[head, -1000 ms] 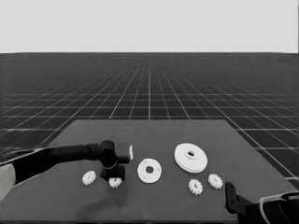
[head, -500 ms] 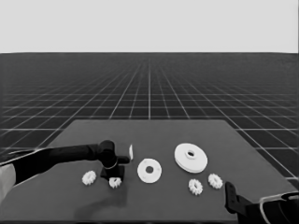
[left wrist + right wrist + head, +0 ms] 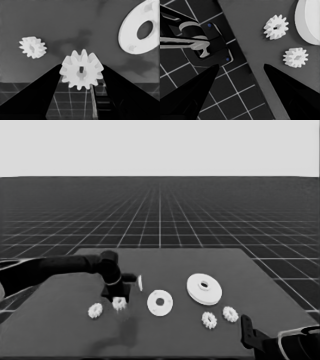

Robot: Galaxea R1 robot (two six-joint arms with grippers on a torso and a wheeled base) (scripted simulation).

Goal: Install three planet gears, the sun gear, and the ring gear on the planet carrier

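Left gripper (image 3: 119, 296) fingertips hidden behind the gear (image 3: 119, 303) in head view, grip unclear | larger round part (image 3: 309, 20) cut off by the right wrist picture's edge | smaller round part (image 3: 140, 28) clipped at the left wrist picture's edge | thin white piece (image 3: 140, 282) too small to make out its shape

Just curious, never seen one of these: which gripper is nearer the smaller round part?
Left. The left gripper is just beside the smaller round part, with a gear between its fingers. The right gripper waits at the table's near right corner.
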